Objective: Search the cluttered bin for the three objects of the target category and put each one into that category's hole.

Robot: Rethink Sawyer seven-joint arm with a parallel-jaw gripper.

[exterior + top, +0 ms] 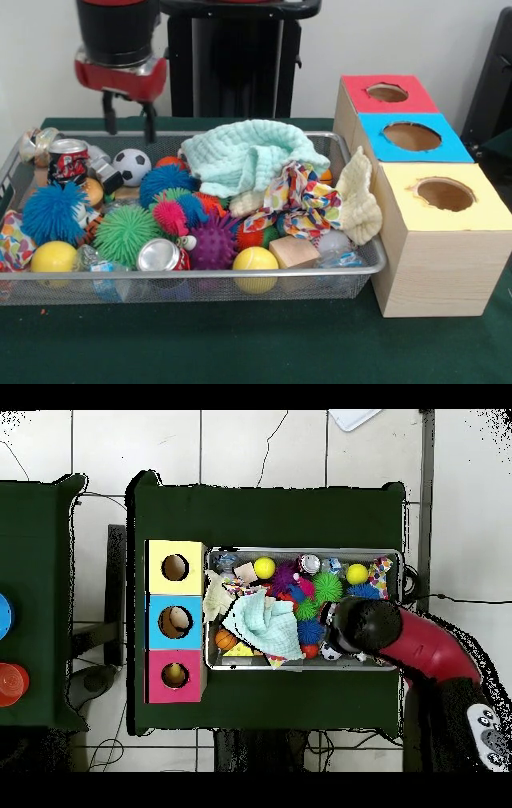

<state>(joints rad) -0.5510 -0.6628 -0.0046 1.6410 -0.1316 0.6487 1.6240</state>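
Silver wire-mesh bin [352, 276] sits on green table, heaped with spiky balls and cloths; no plush toy discernible. Black two-finger gripper [128, 120] hangs spread, empty, above bin's far corner.

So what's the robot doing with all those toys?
The red and black robot arm's claw hangs open and empty above the far corner of the silver wire mesh basket, near a small black and white football. The basket is piled with spiky rubber balls and cloths. Beside it stands the red-topped wooden box with its round hole. Nothing is being held yet.
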